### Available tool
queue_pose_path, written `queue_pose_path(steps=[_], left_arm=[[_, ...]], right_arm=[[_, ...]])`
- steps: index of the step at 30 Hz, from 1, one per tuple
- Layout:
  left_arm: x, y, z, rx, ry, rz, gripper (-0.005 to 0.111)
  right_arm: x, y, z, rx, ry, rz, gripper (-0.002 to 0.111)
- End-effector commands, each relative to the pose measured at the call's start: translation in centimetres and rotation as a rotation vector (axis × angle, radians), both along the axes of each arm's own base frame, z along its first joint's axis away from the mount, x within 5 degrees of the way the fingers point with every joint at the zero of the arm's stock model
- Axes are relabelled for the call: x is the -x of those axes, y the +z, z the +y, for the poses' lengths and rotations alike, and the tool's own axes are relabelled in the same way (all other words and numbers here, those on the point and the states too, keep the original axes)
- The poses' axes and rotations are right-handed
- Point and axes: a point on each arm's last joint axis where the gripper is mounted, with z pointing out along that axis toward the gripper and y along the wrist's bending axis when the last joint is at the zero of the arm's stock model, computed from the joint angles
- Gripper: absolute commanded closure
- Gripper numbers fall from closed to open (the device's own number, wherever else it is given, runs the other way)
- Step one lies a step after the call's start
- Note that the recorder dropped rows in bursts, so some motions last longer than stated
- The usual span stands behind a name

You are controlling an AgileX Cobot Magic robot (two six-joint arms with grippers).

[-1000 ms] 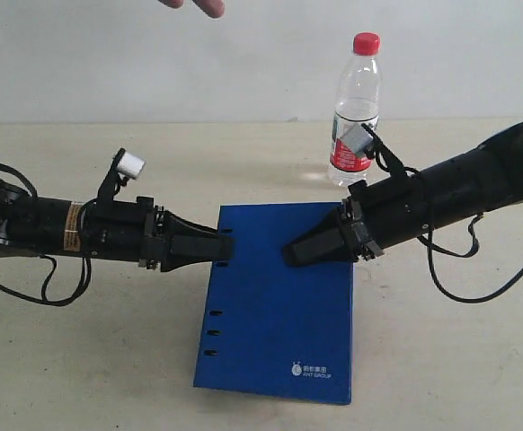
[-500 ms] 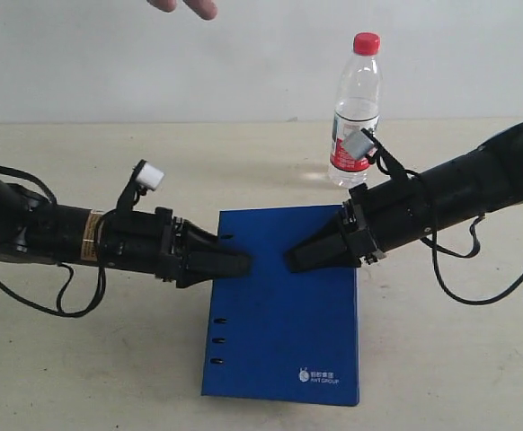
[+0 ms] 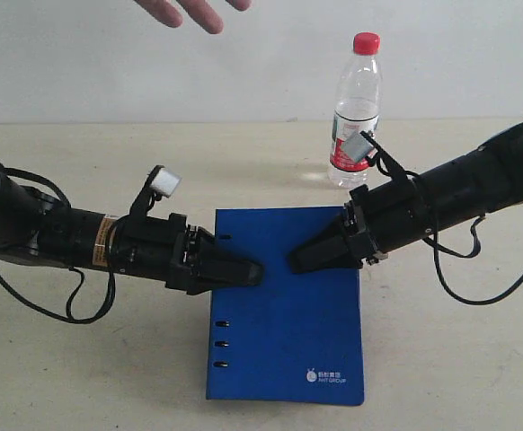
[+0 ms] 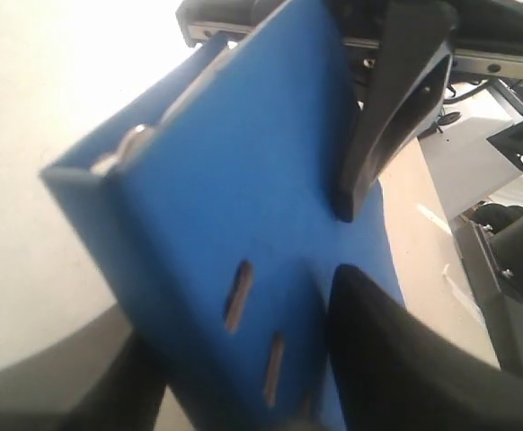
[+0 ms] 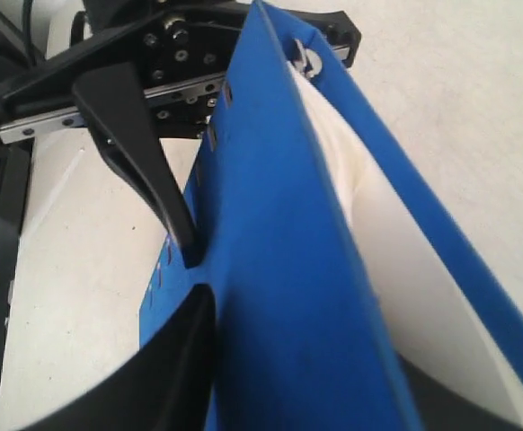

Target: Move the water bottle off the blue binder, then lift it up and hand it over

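The blue binder hangs tilted between both arms, its far edge raised. My left gripper is shut on its spine-side corner, where the slot holes show beside one of its fingers. From the other side, my right gripper is shut on the binder's cover, and white pages show under it. The water bottle, clear with a red cap, stands upright on the table behind the binder, off it and touched by neither gripper.
A person's hand reaches in at the top edge, left of the bottle. The beige table lies below, and black cables trail from both arms.
My left arm has pushed to the right, and the binder has shifted right with it. The right gripper has barely moved. The hand has come further down into view.
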Motion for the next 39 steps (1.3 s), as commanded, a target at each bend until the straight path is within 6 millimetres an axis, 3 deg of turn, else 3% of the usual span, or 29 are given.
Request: queue_pose_path(steps=[1,4,9,12,17,21,30,33,37,39], left_arm=[[-0.1,0.2,-0.2,-0.002,0.01,-0.021,0.102],[-0.2,0.7,-0.1,-0.002,0.01,-0.041,0.102],[-0.4,0.8,0.5,-0.006,0.019,-0.076,0.102],[-1.0,0.3,1.7,-0.066,0.079,-0.065,0.102],[-1.5,0.0,4.2,-0.066,0.206,-0.019,0.102],[-1.2,0.3,5.9,-0.039,0.24,-0.022,0.102],[2.3,3.2,6.7,-0.022,0.271,-0.211,0.102],[4.2,4.3,6.7,-0.043,0.31,-0.31,0.102],[6.8,6.3,7.0,-0.08,0.409,-0.46,0.102],[8.0,7.2,7.2,-0.095,0.466,-0.516,0.102]], right_arm=[[-0.3,0.3,0.1,-0.014,-0.041,0.013,0.107],[-0.4,0.3,0.1,-0.012,-0.033,-0.003,0.095],[-0.6,0.0,-0.1,0.022,-0.059,-0.024,0.06],[-1.0,-0.4,-0.3,0.073,-0.093,-0.04,0.053],[-0.8,-0.1,-1.7,0.184,-0.083,-0.044,0.053],[-1.0,1.9,-3.9,0.217,-0.138,-0.064,0.053],[-1.4,6.2,-7.9,0.208,-0.362,-0.071,0.055],[-1.3,6.7,-8.0,0.207,-0.369,-0.083,0.071],[-1.1,7.0,-8.0,0.221,-0.356,-0.097,0.109],[-1.2,7.0,-8.1,0.225,-0.363,-0.103,0.108]])
